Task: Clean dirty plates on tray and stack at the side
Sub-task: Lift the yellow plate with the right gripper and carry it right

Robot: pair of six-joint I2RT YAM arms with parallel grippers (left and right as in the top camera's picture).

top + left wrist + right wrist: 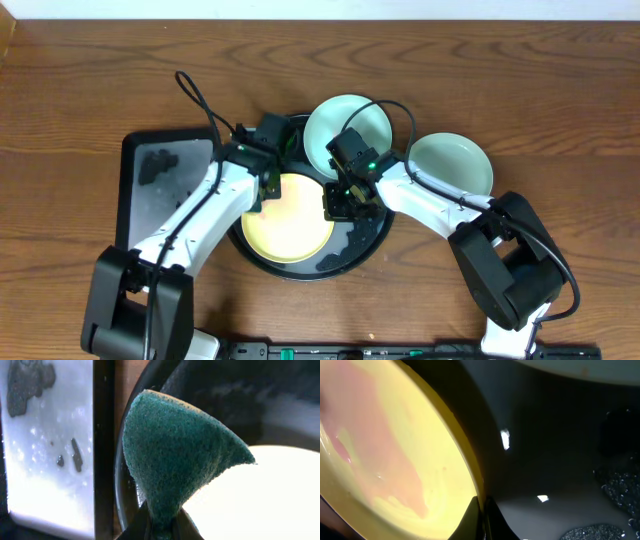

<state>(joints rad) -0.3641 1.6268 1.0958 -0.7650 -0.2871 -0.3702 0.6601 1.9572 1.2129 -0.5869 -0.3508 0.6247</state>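
Observation:
The pale yellow plate (290, 215) lies in the round black tray (352, 252); a pinkish smear shows on it in the right wrist view (385, 445). My right gripper (336, 203) is shut on the yellow plate's right rim (481, 510). My left gripper (262, 190) is shut on a green sponge (175, 455) held at the plate's upper left edge. One aqua plate (345, 128) leans on the tray's far rim. The other aqua plate (452, 162) lies on the table to the right of the tray.
A black rectangular tray (155, 185) with wet foam and dark specks lies left of the round tray; it also shows in the left wrist view (45, 440). Foam patches lie on the round tray's floor (620, 490).

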